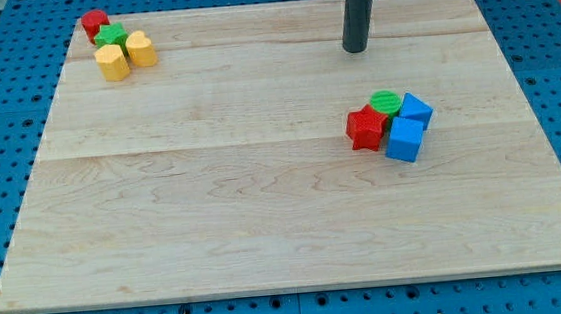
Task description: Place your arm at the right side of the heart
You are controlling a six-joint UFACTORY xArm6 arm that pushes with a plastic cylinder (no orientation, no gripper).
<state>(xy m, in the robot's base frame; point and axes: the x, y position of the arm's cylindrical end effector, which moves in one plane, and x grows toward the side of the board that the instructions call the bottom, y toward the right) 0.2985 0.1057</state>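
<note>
Up near the desk's [265, 208] top edge, a little to the view's right of the middle, my tip [356, 49] rests on the wood, the dark rod rising straight out of the view's top. No jaws exist on this rod, so no opening or hold can be told; the tip touches no block. Two groups of blocks lie on the desk, well apart from each other. In the desk's top-left corner sit four blocks packed together: a red block [94, 23] nearest the corner, its shape hard to make out, a green block [110, 36] with a star-like outline just below and to the view's right of it, a yellow block [112, 62] with flat sides at the view's bottom of that cluster, and a second yellow block [141, 50], rounded and possibly the heart, touching it on the view's right. I cannot tell for certain which of the yellow pieces is the heart. The other group lies toward the desk's right edge, about mid-height, below and slightly to the view's right of my tip: a red star-like block [365, 128] on the view's left, a green round block [386, 102] at the top, a blue block [415, 109] at the view's right, and a blue cube [405, 139] at the bottom, all touching.
</note>
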